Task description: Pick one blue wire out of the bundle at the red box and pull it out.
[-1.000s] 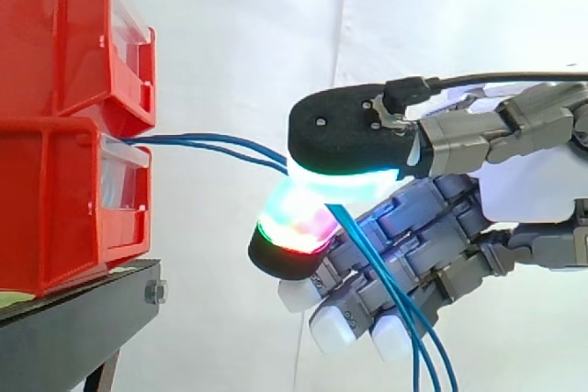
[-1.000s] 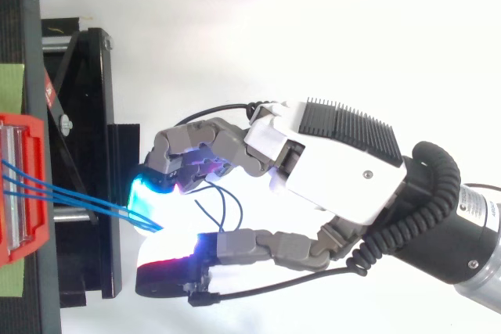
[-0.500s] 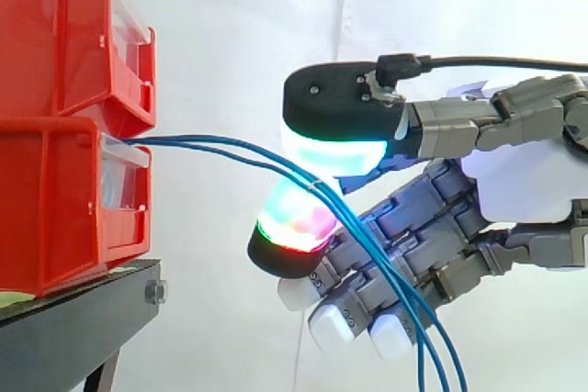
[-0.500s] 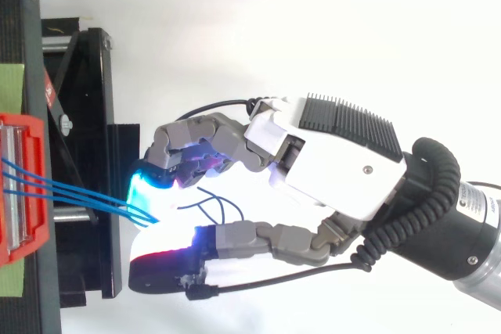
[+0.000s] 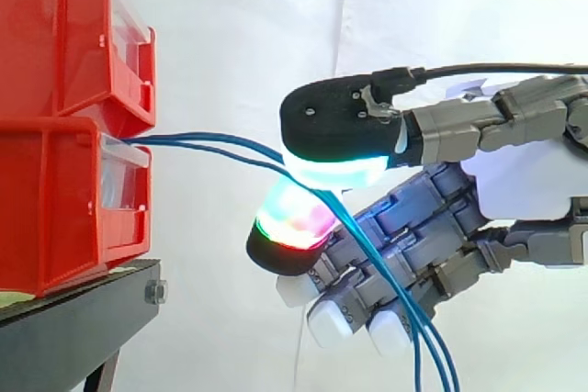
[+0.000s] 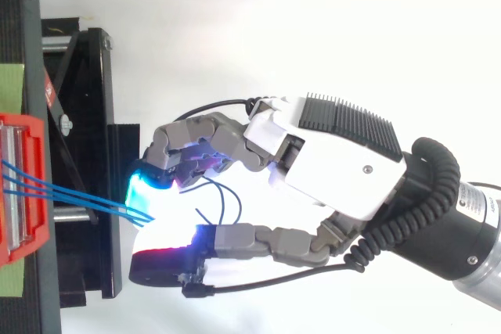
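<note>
Well, pinching blue wires [image 5: 366, 250] with the hand [image 6: 337, 170].
Curled shut round them at 3 o'clock from the red box [image 5: 55, 199].

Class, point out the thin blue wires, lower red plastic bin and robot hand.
Thin blue wires [image 5: 152, 140]: side view, by the bin.
Lower red plastic bin [image 5: 55, 199]: side view, side wall.
Robot hand [image 5: 519, 185]: side view, white palm.

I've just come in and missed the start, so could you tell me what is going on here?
The robot's hand pinches the blue wires between two glowing pads, a little way out from the lower red bin. The wires run from that bin's front to the pinch, then hang down in front of the hand. I cannot tell whether one is singled out.
</note>
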